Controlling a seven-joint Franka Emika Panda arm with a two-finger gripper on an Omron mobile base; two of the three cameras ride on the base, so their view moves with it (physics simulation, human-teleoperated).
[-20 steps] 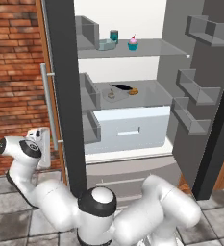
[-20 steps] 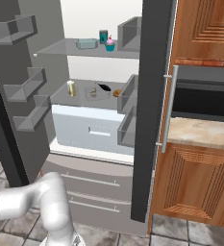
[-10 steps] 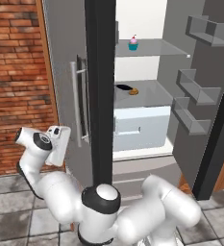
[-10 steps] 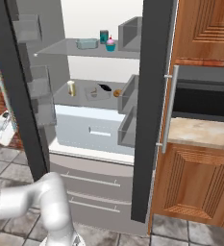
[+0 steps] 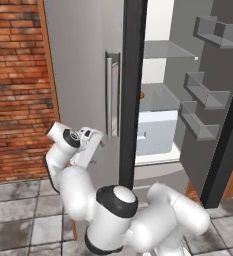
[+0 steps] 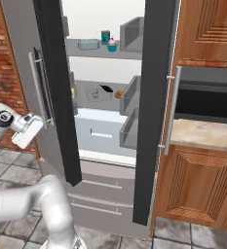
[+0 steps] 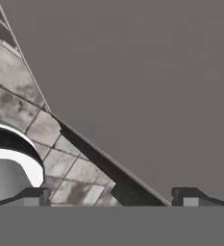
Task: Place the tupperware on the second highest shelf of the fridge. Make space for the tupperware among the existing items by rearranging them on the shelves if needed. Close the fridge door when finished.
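The fridge stands with both French doors ajar. My gripper is open and empty, pressed close against the grey outer face of the left door, just below its silver handle. The tupperware, a translucent grey box, rests on the second highest shelf above the white drawer. A brown round piece lies beside it. On the top shelf sit a pale block, a teal can and a cupcake.
The right door hangs wide open with its grey bins facing in. A brick wall lies left of the fridge. Wooden cabinets, a dark oven opening and a counter stand to the right. Grey floor tiles lie below.
The left door has swung far toward shut, with my hand following its outer face to the right and upward. In the left base view it now hides the items on the shelves.
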